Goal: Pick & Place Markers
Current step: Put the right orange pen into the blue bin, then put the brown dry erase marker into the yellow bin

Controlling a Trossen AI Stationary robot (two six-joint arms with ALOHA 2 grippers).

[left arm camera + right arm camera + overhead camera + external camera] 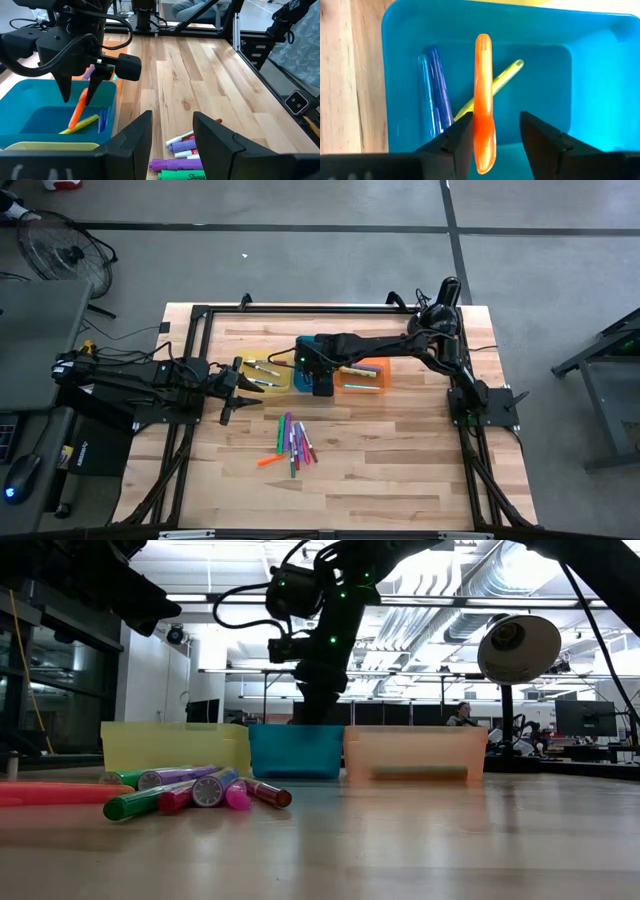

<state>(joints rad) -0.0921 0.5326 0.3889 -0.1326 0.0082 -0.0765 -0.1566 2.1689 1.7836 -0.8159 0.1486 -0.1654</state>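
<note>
My right gripper (496, 120) hangs open over the blue tray (600, 75), fingers pointing down. An orange marker (483, 100) stands between its fingers, close to one of them. In the left wrist view this orange marker (78, 111) slants down from the fingers, and its lower end reaches among the blue and yellow markers (92, 122) on the tray floor. Several more markers (293, 442) lie in a loose pile on the table nearer the near edge. My left gripper (235, 388) is open above the table beside the yellow tray (262, 370) and touches nothing. My right gripper is open around the orange marker's upper part (484, 130), coming from above. The marker lies close to one finger (460, 137) with a clear gap to the other. Whether that finger touches it, I cannot tell. The marker is tilted, its lower end down in the blue tray.
The yellow tray (175, 745), blue tray (295, 750) and orange tray (415, 755) stand side by side mid-table, and the orange one holds markers. A lone orange marker (268, 461) lies left of the pile. Bare wood spreads toward the near and right edges.
</note>
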